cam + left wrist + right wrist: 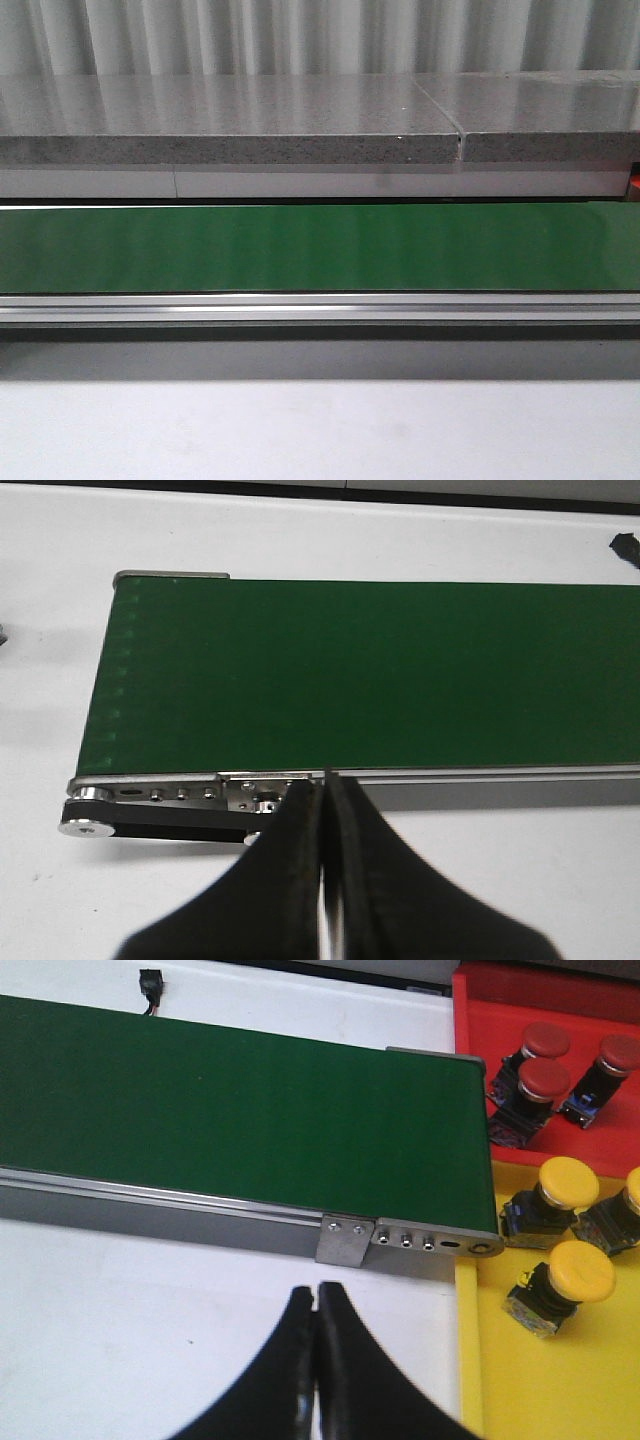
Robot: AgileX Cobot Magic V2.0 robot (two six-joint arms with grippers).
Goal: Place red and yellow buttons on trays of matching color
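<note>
In the right wrist view a red tray [470, 1020] holds three red buttons [545, 1078], and a yellow tray [520, 1380] beside it holds three yellow buttons [582, 1272]. Both trays sit past the end of the green conveyor belt [230, 1110]. My right gripper [317, 1290] is shut and empty over the white table, short of the belt's rail and beside the yellow tray. My left gripper [324, 778] is shut and empty at the near rail by the belt's other end [300, 670]. The belt [320, 248] carries nothing. Neither gripper shows in the front view.
A grey stone-like ledge [230, 120] runs behind the belt. The metal rail [320, 308] fronts it, with white table [320, 430] before it. A small black connector [151, 982] lies beyond the belt. The belt's roller bracket [160, 815] sticks out at the left end.
</note>
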